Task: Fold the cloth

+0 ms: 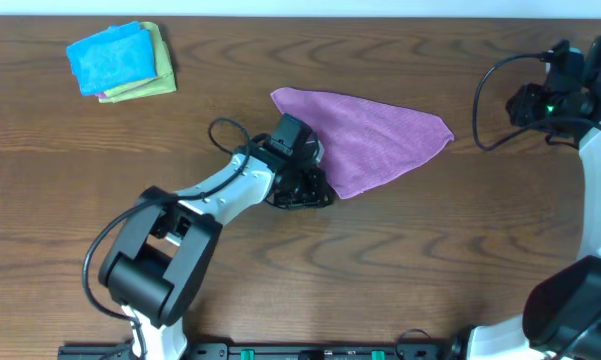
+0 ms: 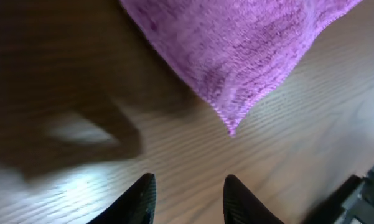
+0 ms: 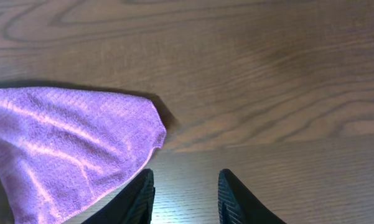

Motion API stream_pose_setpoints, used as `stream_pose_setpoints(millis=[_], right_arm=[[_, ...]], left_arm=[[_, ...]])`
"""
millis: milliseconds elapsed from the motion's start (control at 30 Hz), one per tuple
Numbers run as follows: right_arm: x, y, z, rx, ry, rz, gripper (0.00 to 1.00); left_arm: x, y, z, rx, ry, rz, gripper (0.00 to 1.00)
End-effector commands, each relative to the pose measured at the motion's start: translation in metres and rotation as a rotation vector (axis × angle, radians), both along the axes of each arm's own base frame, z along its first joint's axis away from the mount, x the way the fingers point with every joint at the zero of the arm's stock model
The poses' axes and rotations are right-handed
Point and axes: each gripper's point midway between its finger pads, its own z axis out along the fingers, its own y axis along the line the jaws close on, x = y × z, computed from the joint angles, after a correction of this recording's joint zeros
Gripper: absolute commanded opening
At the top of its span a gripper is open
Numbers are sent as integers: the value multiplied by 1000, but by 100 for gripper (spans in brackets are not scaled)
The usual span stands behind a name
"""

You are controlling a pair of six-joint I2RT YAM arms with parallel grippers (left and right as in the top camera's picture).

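Overhead, the purple cloth lies as a rough triangle mid-frame on the tabletop, with a stack of folded cloths at upper left. The left end effector hovers with its fingers apart and empty. The cloth's pointed corner is just ahead of it, so it is probably lined up to pinch that corner for a fold. The right end effector, at upper right, is likewise spread and empty, facing the cloth's other tip.

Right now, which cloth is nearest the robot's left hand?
The purple cloth, lying just ahead of the left gripper. The blue cloth and green cloth sit stacked far away.
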Motion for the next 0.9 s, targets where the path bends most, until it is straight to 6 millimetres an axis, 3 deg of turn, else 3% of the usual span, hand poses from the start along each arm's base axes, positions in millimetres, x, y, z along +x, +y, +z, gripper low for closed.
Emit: stream_pose_setpoints(millis=[0,167,867], right_arm=[[-1,2,1,5,-5,15,34],[-1,2,1,5,-4,15,35],[-1,2,1,5,-6,16,35]], left_arm=[[-8,-14,0,-62,66,7,40],[-4,-22,-4,-94,89,36,40],[21,-20,-24,35,-54,119,45]])
